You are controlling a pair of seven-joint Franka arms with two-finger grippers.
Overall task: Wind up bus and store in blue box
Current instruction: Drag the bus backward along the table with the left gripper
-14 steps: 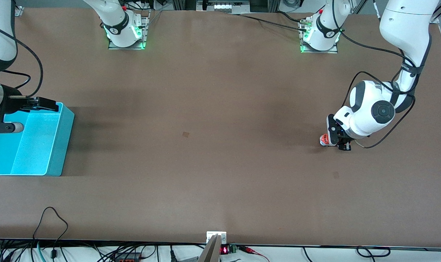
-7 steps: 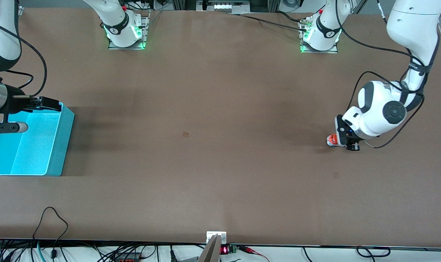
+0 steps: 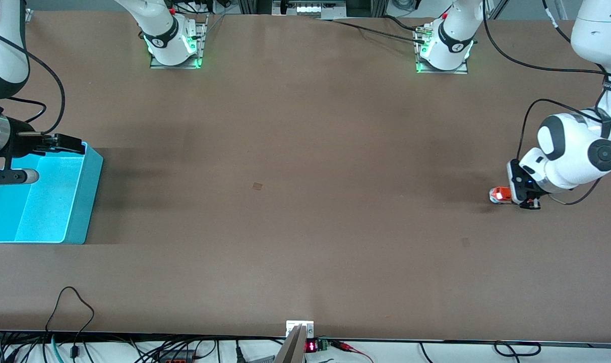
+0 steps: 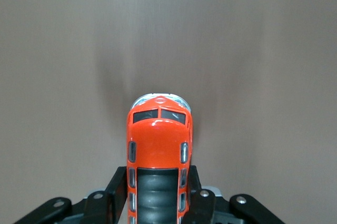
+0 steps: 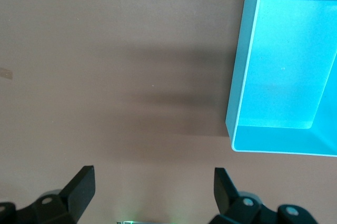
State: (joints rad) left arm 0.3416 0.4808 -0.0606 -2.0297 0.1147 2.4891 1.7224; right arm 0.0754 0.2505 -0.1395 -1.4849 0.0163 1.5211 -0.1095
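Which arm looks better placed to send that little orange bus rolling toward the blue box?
The left. Its gripper is shut on the bus at its own end of the table. The right gripper hangs open above the blue box.

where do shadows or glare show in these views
Front view: a dark shadow band lies on the table beside the blue box. Left wrist view: a glossy highlight sits on the bus, soft shadow around it. Right wrist view: streaked shadows beside the box; its floor looks brightly lit.

orange bus [image 4: 158, 153] gripped; blue box [image 3: 78, 201] empty
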